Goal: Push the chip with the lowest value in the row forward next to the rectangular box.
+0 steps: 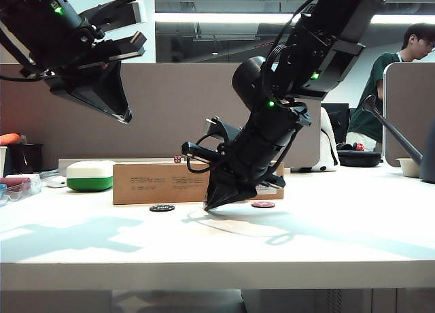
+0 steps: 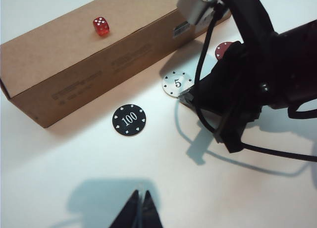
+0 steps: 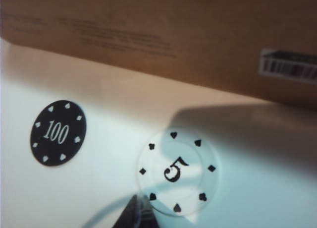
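Three chips are lying in front of the rectangular box [image 2: 89, 59]: the black 100 chip [image 2: 129, 120], the white chip [image 2: 177, 83] marked 5, and a red chip [image 2: 223, 49]. One red die [image 2: 101, 26] is sitting on the box top. The right gripper [image 1: 212, 204], its claw closed, is touching the table at the white chip's edge, near the box. The left gripper [image 1: 129, 30] is hanging high, fingers pressed together over open table.

In the exterior view the right gripper [image 1: 216, 203] hides the chip. The red chip [image 2: 224, 48] is half covered by the right arm. The rectangular box [image 3: 163, 34] runs past the frame, its print blurred.
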`<state>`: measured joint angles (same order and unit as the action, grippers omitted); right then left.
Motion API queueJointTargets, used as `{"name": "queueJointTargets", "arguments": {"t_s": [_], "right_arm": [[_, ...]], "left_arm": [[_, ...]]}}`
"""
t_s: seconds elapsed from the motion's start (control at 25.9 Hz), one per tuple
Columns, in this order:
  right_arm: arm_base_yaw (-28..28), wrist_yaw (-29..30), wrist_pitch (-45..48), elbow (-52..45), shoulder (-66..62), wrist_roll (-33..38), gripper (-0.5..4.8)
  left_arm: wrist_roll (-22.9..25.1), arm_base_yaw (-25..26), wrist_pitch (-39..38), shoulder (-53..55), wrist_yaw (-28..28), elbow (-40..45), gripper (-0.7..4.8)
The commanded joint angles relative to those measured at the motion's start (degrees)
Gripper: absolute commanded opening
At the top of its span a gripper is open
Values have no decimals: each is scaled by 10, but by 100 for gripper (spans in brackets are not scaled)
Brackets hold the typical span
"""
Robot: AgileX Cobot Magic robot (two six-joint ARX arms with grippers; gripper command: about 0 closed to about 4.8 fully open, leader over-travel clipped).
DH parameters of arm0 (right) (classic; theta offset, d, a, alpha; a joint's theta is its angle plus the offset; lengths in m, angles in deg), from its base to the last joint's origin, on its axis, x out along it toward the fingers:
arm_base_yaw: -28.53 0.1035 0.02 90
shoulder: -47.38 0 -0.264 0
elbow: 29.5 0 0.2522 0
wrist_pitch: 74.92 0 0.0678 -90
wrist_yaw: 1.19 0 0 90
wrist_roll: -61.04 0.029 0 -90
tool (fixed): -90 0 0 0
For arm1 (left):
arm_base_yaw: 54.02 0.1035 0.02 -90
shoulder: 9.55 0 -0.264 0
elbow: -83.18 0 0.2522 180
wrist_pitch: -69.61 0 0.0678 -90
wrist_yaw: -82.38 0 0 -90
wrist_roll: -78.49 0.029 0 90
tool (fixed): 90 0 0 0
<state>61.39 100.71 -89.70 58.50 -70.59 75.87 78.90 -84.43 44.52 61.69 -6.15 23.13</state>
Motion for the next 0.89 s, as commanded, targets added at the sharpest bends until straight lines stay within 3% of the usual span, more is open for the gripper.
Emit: {"name": "queueJointTargets", "arguments": {"t_s": [0.04,0.89], "right_arm": [[-1,-34,-36,-2,-8,-3,-5],[-1,-75,0,0,-19,1,-5]], "left_arm": [[0,1,7,-1,-2,-3,-5],[0,1,7,-1,-2,-3,-5]]}}
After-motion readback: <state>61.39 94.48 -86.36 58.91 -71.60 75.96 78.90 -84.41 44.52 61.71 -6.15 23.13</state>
